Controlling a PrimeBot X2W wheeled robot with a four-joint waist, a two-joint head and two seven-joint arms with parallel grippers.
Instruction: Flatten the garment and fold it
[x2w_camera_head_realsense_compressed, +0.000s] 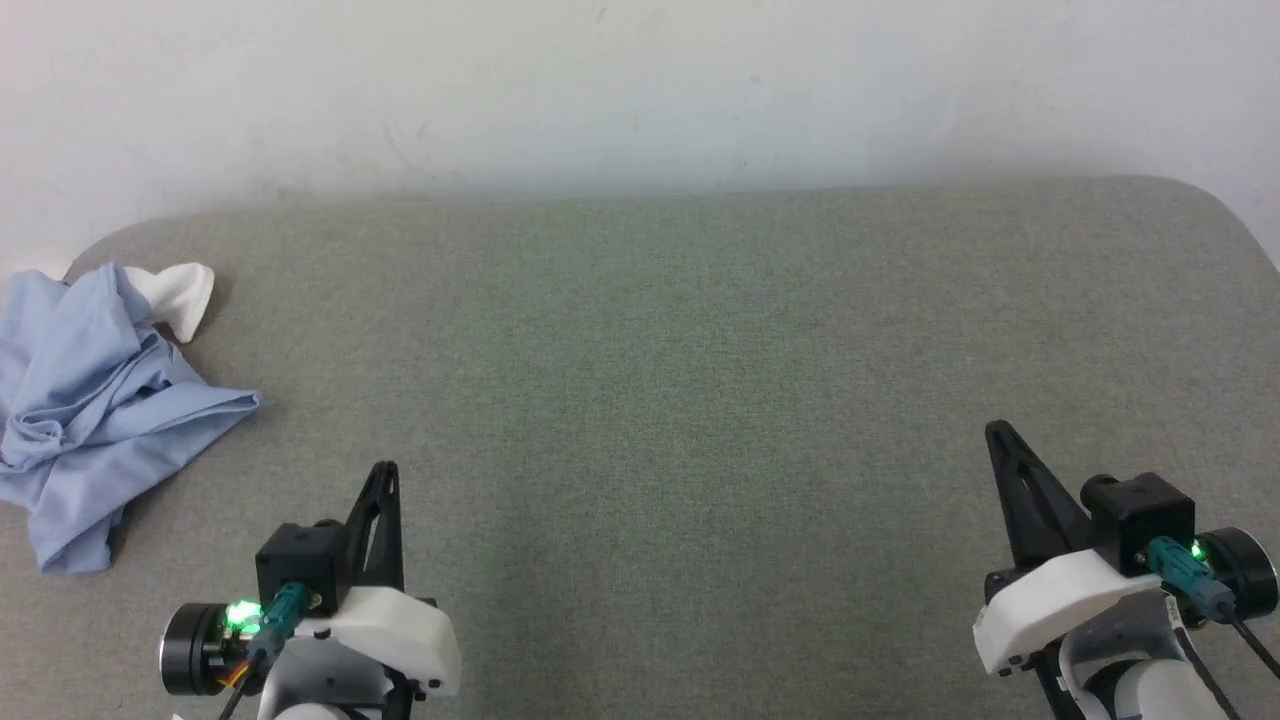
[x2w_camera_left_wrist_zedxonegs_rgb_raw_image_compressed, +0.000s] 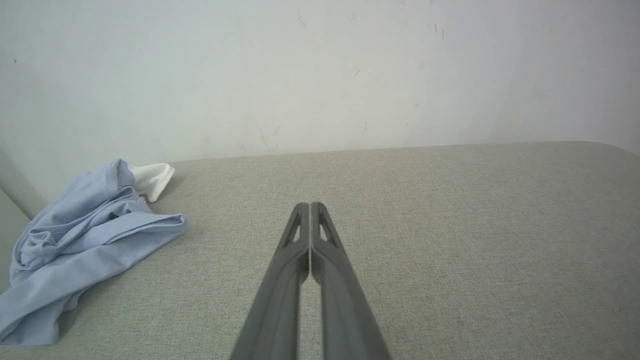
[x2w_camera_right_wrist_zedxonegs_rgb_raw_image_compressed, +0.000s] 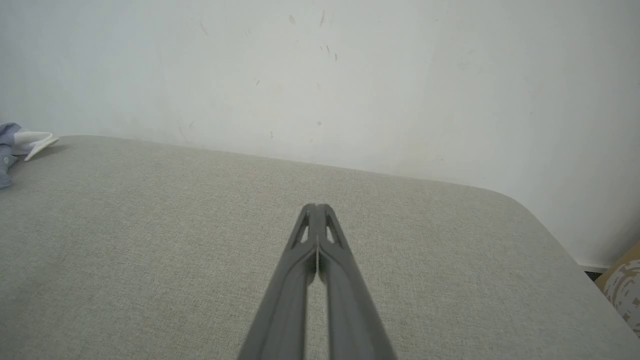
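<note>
We see the grey tabletop (x2w_camera_head_realsense_compressed: 700, 330) spanning the frame. The garment (x2w_camera_head_realsense_compressed: 90, 400) lies crumpled at middle left, cut off by the head view's edge; the left wrist view shows more of it. Left gripper (x2w_camera_head_realsense_compressed: 386, 470) and right gripper (x2w_camera_head_realsense_compressed: 995, 430), lower corners: jaws clenched, empty.

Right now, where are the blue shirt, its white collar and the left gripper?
blue shirt (x2w_camera_head_realsense_compressed: 100, 410): head view, middle of the crumpled cloth.
white collar (x2w_camera_head_realsense_compressed: 185, 290): head view, middle of the white flap.
left gripper (x2w_camera_left_wrist_zedxonegs_rgb_raw_image_compressed: 310, 206): left wrist view, between its shut fingertips.
</note>
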